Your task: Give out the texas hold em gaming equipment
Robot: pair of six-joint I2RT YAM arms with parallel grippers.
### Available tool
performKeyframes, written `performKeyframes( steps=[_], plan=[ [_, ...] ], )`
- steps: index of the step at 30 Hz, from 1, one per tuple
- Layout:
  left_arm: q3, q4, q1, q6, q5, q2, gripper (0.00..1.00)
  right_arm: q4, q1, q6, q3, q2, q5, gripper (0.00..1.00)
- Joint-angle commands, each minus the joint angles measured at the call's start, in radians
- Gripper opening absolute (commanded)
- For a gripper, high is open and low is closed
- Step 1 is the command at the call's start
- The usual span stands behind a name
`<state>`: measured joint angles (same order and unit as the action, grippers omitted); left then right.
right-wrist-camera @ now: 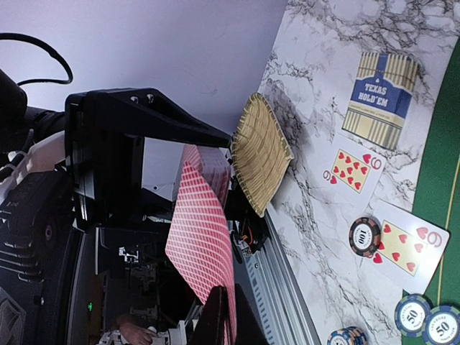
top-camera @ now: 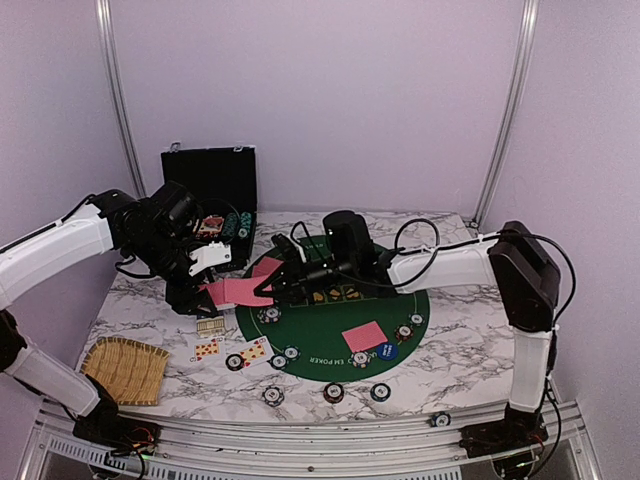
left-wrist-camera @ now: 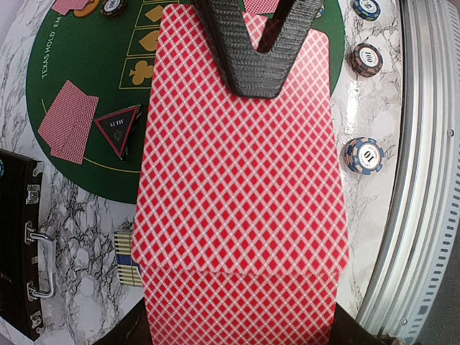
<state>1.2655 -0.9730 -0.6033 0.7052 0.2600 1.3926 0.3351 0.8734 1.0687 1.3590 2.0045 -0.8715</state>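
Left wrist view: red-backed playing cards [left-wrist-camera: 238, 305] fill centre, clamped at 6 o'clock by left gripper [left-wrist-camera: 238, 334]; right gripper [left-wrist-camera: 260, 75] pinches top card [left-wrist-camera: 237, 180] at 12 o'clock; probably thin, slick, bendy; best gripped flat by the edges.

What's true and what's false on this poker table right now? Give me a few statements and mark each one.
1. The left gripper and the right gripper are both shut on the red-backed cards. True.
2. The black chip case is closed. False: its lid stands open.
3. A poker chip rests on the corner of a face-up card. True.
4. The triangular marker sits on the straw mat. False: it lies on the green felt, beside two face-down cards.
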Motion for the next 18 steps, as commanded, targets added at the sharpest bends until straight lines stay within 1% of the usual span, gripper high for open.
performKeyframes(
  steps=[1, 4, 8, 12, 18],
  plan=[
    [0.009, 0.000, 0.002, 0.009, 0.006, -0.024, 0.00, -0.046, -0.013, -0.033, -0.015, -0.048, -0.007, 0.03],
    [0.009, -0.001, 0.002, 0.011, 0.004, -0.024, 0.00, -0.065, -0.025, -0.043, -0.041, -0.066, -0.018, 0.00],
    [0.007, -0.001, 0.002, 0.013, 0.000, -0.025, 0.00, -0.071, -0.070, -0.050, -0.127, -0.126, -0.024, 0.00],
    [0.007, 0.000, 0.002, 0.014, 0.002, -0.024, 0.00, -0.114, -0.128, -0.096, -0.223, -0.194, -0.025, 0.00],
    [0.011, -0.003, 0.002, 0.013, 0.004, -0.021, 0.00, -0.268, -0.226, -0.234, -0.362, -0.251, -0.004, 0.00]
  ],
)
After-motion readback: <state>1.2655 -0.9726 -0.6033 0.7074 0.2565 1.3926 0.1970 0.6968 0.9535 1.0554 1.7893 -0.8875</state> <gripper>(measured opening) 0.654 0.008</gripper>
